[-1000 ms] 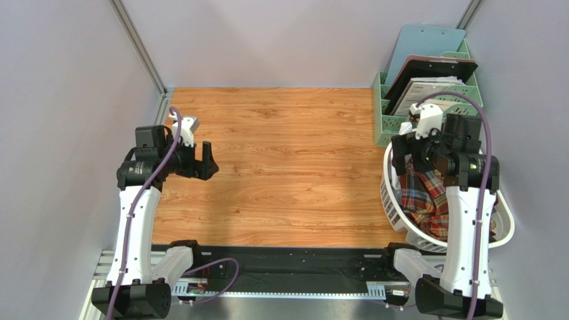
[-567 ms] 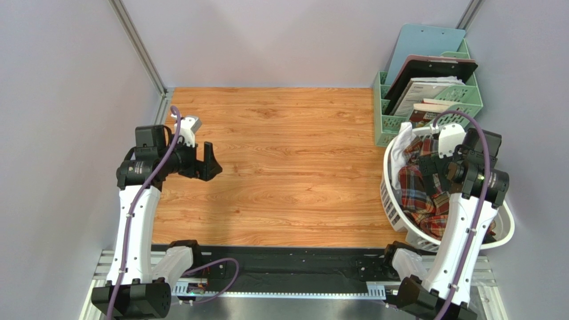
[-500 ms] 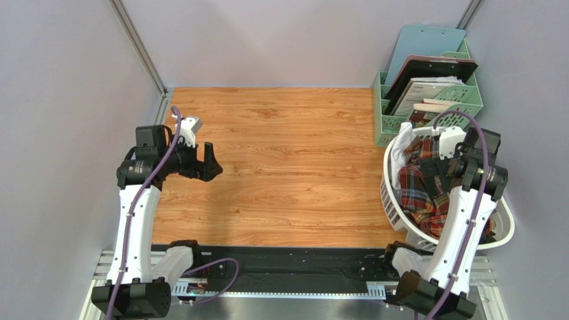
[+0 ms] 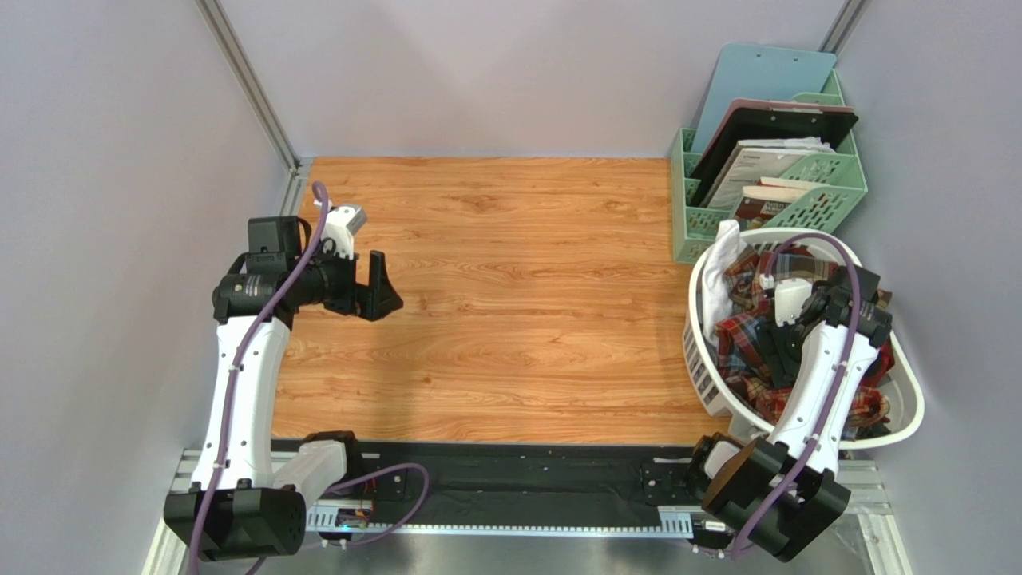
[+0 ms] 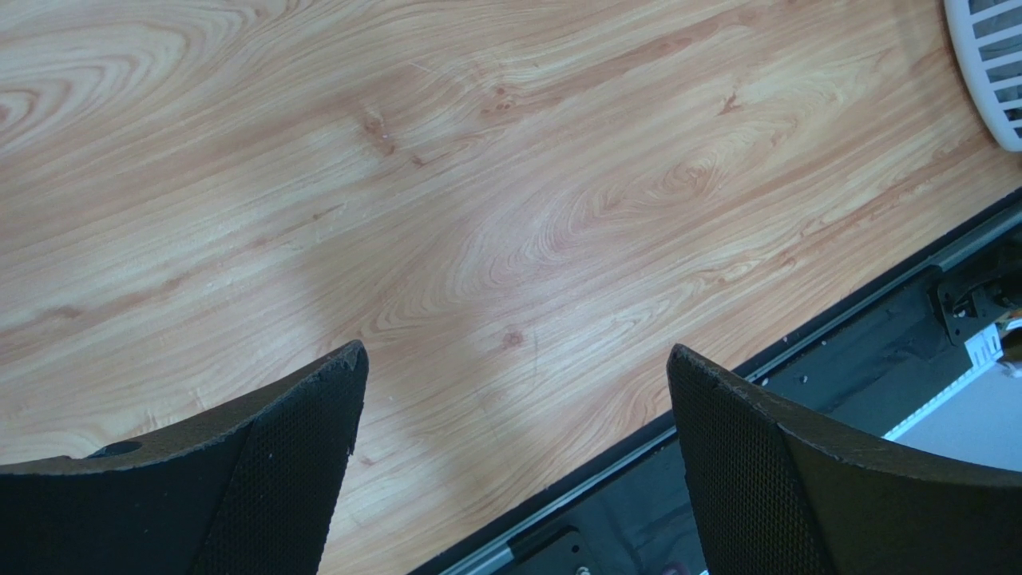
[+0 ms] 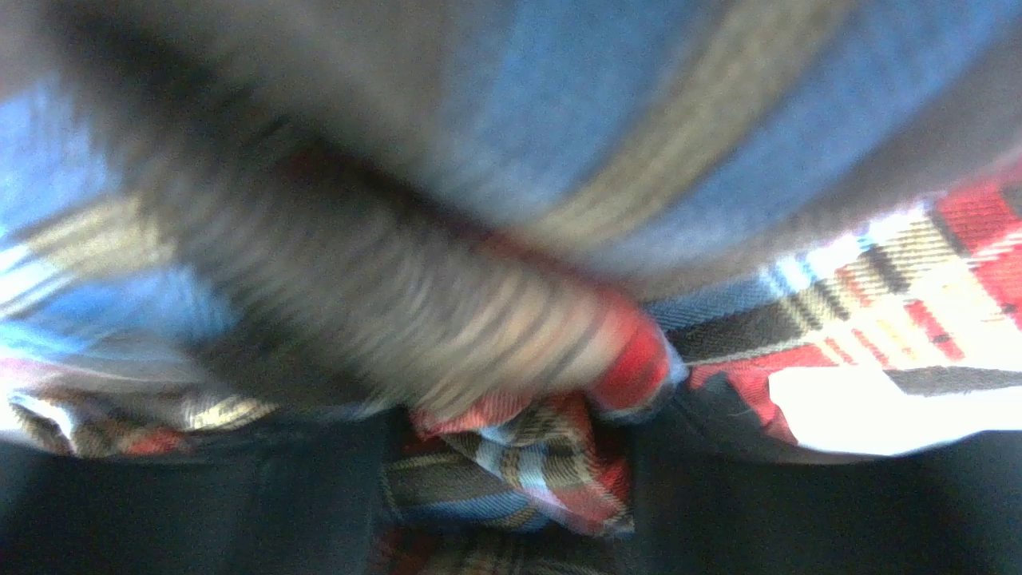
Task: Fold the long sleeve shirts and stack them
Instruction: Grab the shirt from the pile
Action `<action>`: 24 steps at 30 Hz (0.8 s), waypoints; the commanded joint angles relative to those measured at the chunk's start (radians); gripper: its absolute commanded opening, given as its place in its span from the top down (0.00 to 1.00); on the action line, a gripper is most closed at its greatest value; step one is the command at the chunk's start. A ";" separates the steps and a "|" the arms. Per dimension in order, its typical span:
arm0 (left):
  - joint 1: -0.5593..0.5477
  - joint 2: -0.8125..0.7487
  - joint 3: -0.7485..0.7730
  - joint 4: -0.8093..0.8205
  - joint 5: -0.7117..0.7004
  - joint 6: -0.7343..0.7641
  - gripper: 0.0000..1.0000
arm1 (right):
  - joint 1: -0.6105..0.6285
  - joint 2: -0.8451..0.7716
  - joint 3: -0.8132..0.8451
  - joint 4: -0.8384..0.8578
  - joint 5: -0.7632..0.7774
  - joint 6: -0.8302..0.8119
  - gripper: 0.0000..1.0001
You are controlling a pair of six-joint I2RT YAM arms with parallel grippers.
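Note:
The long sleeve shirts (image 4: 734, 345) lie crumpled in a white laundry basket (image 4: 692, 350) at the right edge of the table, showing red, dark and pale plaid. My right gripper (image 4: 786, 342) is plunged down into that pile. In the right wrist view a bunched fold of brown, blue and red plaid (image 6: 528, 461) fills the gap between its dark fingers (image 6: 240, 509), and blurred fabric covers the rest of the view. My left gripper (image 4: 382, 288) hovers open over bare wood at the left; the left wrist view shows nothing in its wide gap (image 5: 516, 359).
A green file rack (image 4: 828, 180) with folders and papers stands behind the basket. A white cloth (image 4: 717, 266) hangs at the basket's far-left rim. The basket's edge (image 5: 990, 60) shows in the left wrist view. A black rail (image 4: 516, 473) runs along the near edge.
My right arm has swung from the basket's far rim down into the pile, and its jaws have closed in on a fold of plaid. The left gripper has shifted slightly right.

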 commanded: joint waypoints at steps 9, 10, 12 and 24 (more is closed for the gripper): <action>-0.003 -0.010 0.061 0.017 0.013 0.020 0.01 | -0.026 -0.016 0.500 -0.103 -0.149 0.068 1.00; -0.003 -0.012 0.068 0.017 0.010 0.021 0.01 | -0.026 -0.007 0.539 -0.105 -0.174 0.080 1.00; -0.003 -0.010 0.079 0.017 0.004 0.023 0.01 | -0.026 0.008 0.660 -0.110 -0.263 0.114 1.00; -0.003 0.022 0.085 0.044 0.049 -0.028 0.01 | 0.288 0.278 1.208 -0.067 -0.492 0.405 1.00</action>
